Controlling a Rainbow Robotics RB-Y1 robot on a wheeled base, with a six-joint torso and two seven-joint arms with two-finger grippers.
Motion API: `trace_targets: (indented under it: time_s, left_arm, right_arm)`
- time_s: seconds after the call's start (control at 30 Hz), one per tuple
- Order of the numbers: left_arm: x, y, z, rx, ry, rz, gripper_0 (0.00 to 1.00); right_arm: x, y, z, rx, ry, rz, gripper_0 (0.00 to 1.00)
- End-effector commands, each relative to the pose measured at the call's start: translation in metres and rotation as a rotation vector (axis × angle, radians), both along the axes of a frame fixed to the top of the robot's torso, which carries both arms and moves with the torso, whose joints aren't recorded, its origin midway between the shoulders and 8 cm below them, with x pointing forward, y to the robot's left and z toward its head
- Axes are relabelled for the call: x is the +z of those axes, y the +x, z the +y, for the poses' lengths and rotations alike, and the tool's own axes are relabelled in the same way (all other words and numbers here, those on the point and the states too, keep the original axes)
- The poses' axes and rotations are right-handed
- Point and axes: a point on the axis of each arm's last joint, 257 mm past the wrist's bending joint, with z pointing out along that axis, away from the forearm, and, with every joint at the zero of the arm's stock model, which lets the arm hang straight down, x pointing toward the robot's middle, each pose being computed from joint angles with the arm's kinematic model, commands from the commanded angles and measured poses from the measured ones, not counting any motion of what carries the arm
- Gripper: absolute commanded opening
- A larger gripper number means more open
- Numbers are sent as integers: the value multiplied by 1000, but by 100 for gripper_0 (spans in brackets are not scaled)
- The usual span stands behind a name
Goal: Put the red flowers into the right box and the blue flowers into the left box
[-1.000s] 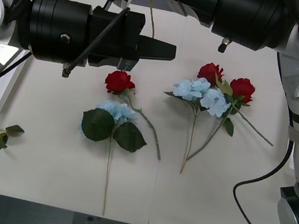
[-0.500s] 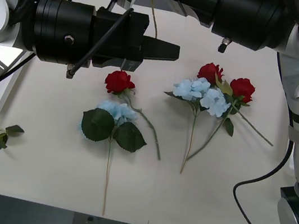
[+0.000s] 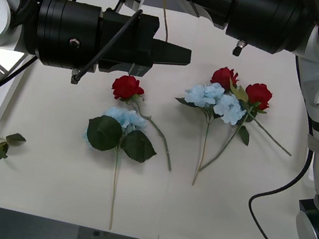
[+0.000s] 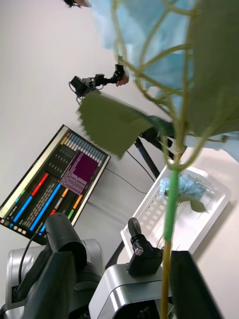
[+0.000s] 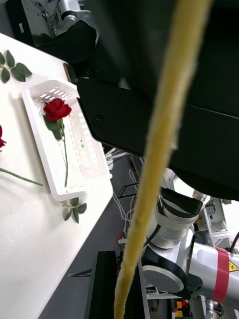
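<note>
Three velvety red flowers (image 3: pixel 127 86) and two fluffy pale blue flowers (image 3: pixel 124 117) lie on the matte white bench (image 3: pixel 226 197), their thin stems crossing. The left tool (image 3: pixel 173 54), a black wedge above them, is closed on the straw-coloured stem of a held blue flower (image 4: pixel 149 30) with serrated fabric leaves. The right tool (image 4: pixel 122 259) stands open around that stem. One blue cluster lies in the slotted translucent left box (image 4: pixel 149 214); a rose (image 5: pixel 57 108) lies in the right box (image 5: pixel 84 164).
</note>
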Motion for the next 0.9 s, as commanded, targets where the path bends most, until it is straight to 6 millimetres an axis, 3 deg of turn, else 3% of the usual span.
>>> trace_targets:
  time_s: [0.03, 0.27, 0.4, 0.5, 0.7, 0.83, 0.9]
  left_arm:
    - [15, -12, -10, -37, 7, -69, 0]
    - [16, -6, -5, -18, 18, -88, 0]
    - [23, 8, 14, 29, 45, -126, 0]
    - [29, 20, 35, 79, 67, -145, 0]
    - [31, 53, 106, 237, 116, -148, 0]
    - [27, 74, 167, 366, 154, -139, 0]
    - [26, 86, 211, 459, 173, -132, 0]
  right_arm:
    - [22, -12, 10, 23, 9, -87, 100]
    - [22, -12, 10, 23, 9, -87, 100]
    - [14, -9, 2, 9, -15, -83, 100]
    - [11, -6, -15, -13, -72, -89, 100]
    - [-7, -1, -55, -52, -200, -16, 100]
    - [-23, 7, -86, -103, -278, 48, 100]
    - [-32, 15, -107, -148, -315, 88, 100]
